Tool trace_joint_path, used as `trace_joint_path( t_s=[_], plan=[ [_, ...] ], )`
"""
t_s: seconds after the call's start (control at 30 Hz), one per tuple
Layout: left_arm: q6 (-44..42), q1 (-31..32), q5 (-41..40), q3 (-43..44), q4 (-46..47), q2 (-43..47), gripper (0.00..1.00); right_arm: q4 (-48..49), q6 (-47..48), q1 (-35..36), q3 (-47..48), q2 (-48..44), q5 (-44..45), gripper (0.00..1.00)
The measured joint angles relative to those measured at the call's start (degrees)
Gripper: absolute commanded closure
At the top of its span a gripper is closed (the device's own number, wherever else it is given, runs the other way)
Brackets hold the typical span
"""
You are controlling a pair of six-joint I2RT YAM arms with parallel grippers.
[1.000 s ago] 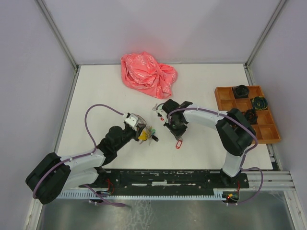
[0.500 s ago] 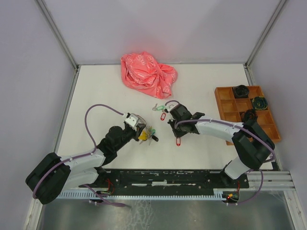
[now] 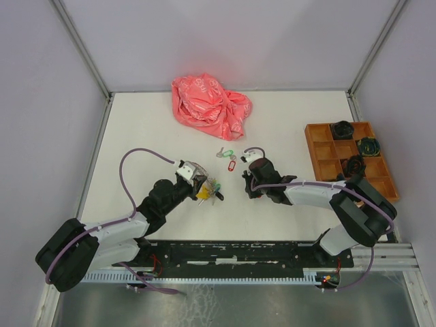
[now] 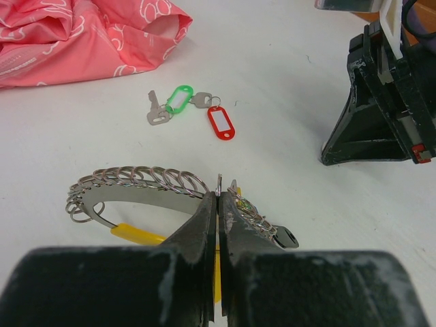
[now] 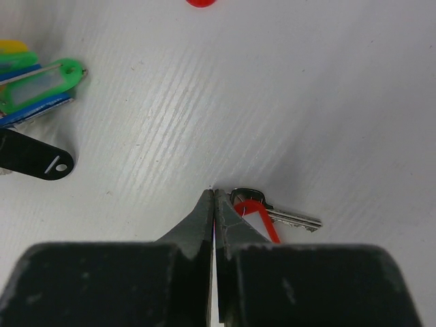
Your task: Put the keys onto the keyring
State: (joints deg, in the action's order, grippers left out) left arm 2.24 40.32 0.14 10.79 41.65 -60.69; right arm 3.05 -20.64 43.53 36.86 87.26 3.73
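My left gripper is shut on the wire of the keyring, which carries a row of small split rings and a bunch with yellow, green and blue tags. Two keys lie loose behind it, one with a green tag and one with a red tag. My right gripper points down at the table, right of the bunch. Its jaws are shut, with a sliver of red tag between them. That tag's silver key lies just right of the tips. In the top view this key is hidden under my right gripper.
A crumpled pink bag lies at the back of the table. An orange compartment tray with dark round parts stands at the right edge. A black fob and a green tag of the bunch lie left of my right gripper.
My right gripper has turned, staying at the red-tagged key nearer the front. The left arm and the keyring have not moved.
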Motion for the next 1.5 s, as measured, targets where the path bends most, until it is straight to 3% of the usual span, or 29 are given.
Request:
trace_joint_path(
  t_s=[0.27, 0.57, 0.87, 1.5],
  plan=[
    [0.0, 0.0, 0.0, 0.0, 0.0, 0.0, 0.97, -4.0, 0.7, 0.0, 1.7, -2.5, 1.7, 0.74],
    [0.0, 0.0, 0.0, 0.0, 0.0, 0.0, 0.97, -16.8, 6.7, 0.1, 13.0, -1.1, 2.2, 0.55],
    [0.0, 0.0, 0.0, 0.0, 0.0, 0.0, 0.97, -28.7, 13.9, 1.8, 19.5, 5.4, 0.3, 0.58],
    [0.0, 0.0, 0.0, 0.0, 0.0, 0.1, 0.97, -32.3, 16.0, 2.1, 23.0, 12.5, 2.9, 0.68]
  ],
)
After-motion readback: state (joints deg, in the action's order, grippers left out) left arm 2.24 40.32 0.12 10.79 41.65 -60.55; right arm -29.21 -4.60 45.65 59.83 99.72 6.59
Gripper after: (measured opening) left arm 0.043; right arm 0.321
